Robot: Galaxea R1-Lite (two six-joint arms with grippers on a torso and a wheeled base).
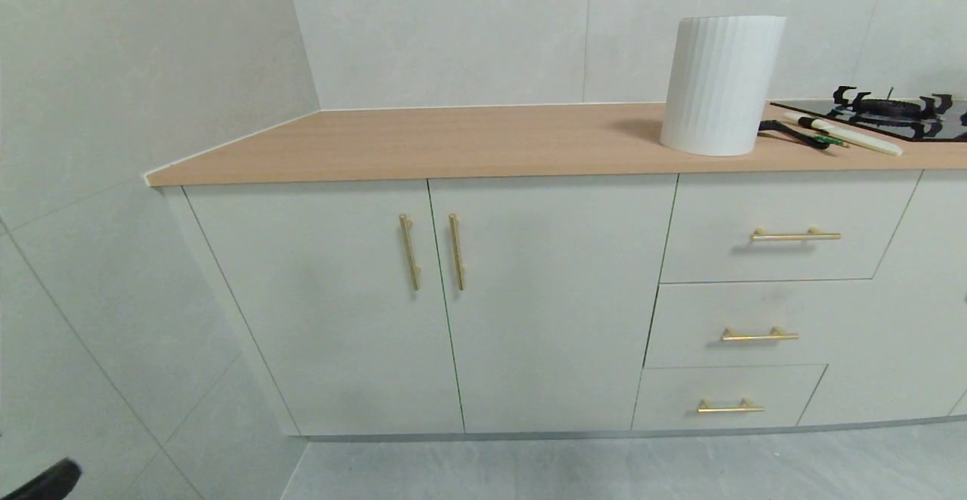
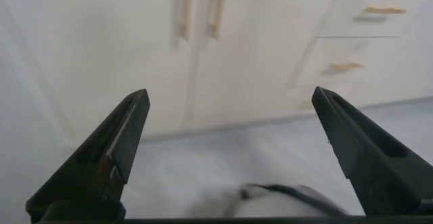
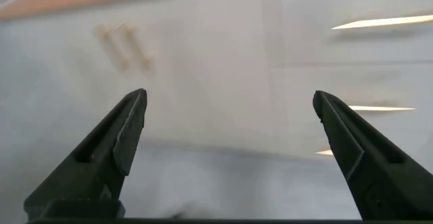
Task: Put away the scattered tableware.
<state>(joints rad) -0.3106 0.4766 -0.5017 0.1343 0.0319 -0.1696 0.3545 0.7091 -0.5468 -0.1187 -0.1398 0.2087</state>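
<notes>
- Your left pincer (image 2: 230, 95) hangs low in front of the cabinet, its two dark fingers spread wide apart with nothing between them.
- Your right pincer (image 3: 230, 94) is spread just as wide and is likewise empty-handed.
- Straight ahead of the left pincer stand the pale double doors (image 2: 203, 48) with their pair of upright gold handles (image 2: 216, 11). The grey floor (image 2: 203, 156) lies between the pincer and the doors.
- Ahead of the right pincer is the same cabinet front, with the wooden desk (image 1: 453, 141) running along above the doors, higher than both pincers.
- The scattered tableware (image 1: 846, 136) lies up on that desk, well apart from either pincer and off to the right-hand side. You can make out a cream-handled piece, a black-handled piece (image 1: 793, 134) and something small and green between them, all lying flat.
- Just beside those pieces stands a tall white ribbed holder (image 1: 721, 84), upright on the desk. The black-handled piece reaches right up to its base.
- Beyond the tableware sits a black hob (image 1: 891, 111) with its pan support, at the far right of the desk.
- Below the holder, a stack of three drawers (image 1: 793, 236) with level gold handles is shut.
</notes>
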